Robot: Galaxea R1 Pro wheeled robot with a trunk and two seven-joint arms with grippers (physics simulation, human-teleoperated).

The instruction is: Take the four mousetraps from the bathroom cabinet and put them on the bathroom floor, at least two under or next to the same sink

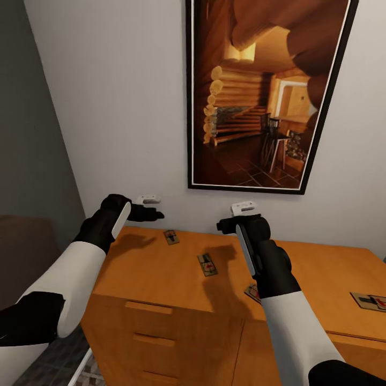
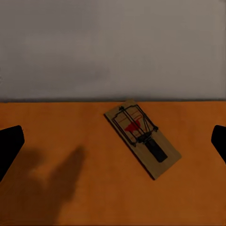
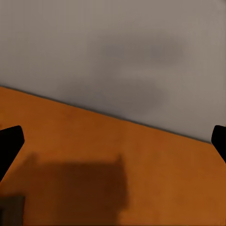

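From the head camera, both arms hang over the top of the cabinet (image 1: 161, 268). The left gripper (image 1: 153, 214) has one mousetrap (image 1: 171, 236) just ahead of it and slightly below. A second mousetrap (image 1: 207, 264) lies between the arms, a third (image 1: 253, 292) is half hidden beside the right forearm, and a fourth (image 1: 370, 301) rests well off to the right gripper's (image 1: 222, 225) outer side.

In the left wrist view, the fingers (image 2: 10, 143) are spread wide and empty, with the mousetrap (image 2: 142, 137) lying askew between them. I would turn the wrist to match its long edges, descend, then close.

In the right wrist view, the fingertips (image 3: 9, 141) stand wide apart over bare wood, holding nothing.
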